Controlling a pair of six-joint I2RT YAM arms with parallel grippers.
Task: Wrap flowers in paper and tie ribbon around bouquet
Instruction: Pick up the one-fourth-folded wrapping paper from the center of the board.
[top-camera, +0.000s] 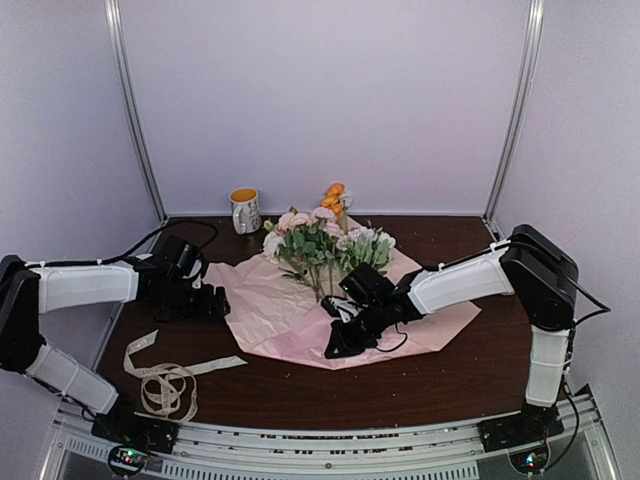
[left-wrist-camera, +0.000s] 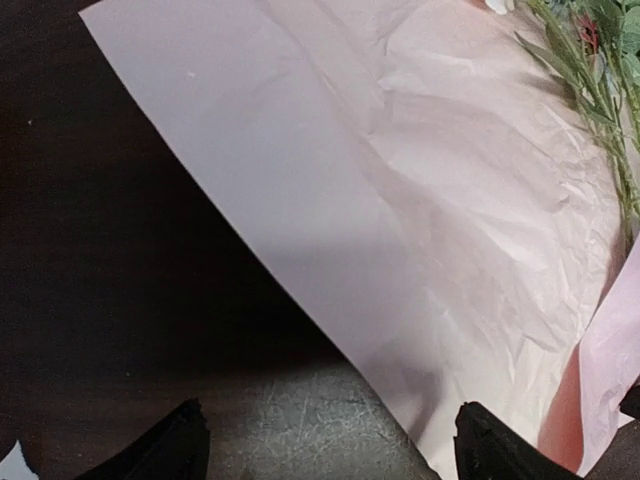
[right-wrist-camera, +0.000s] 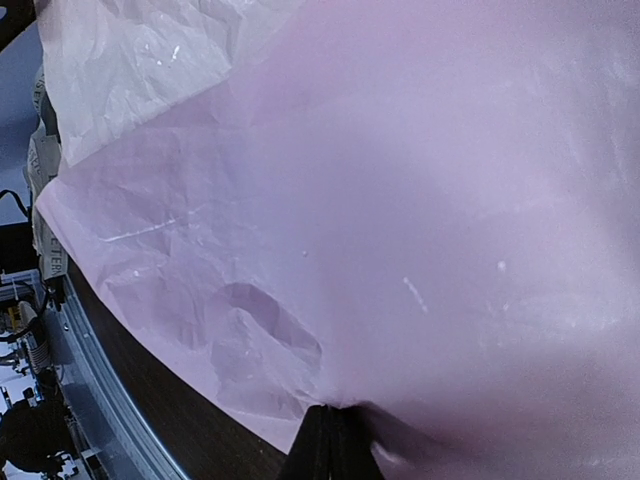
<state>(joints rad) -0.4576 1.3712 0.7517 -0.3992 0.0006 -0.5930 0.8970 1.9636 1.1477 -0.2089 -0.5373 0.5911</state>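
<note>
- Our left hand (left-wrist-camera: 330, 445) hangs open, the paper (left-wrist-camera: 420, 200) edge just ahead of it.
- Our right hand (right-wrist-camera: 328, 442) pinches the paper's edge; flowers (top-camera: 320, 245) lie beyond it.

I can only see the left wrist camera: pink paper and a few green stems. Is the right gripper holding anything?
Observer: Yes. The right gripper is shut, pinching the near edge of the paper.
Operator: Okay. Where is the ribbon?
Observer: The ribbon lies loosely coiled on the table, off the paper, at the front left.
Operator: And which way do the flowers point?
Observer: The flowers lie on the paper, with the blooms toward the back and the stems toward the front.
</note>
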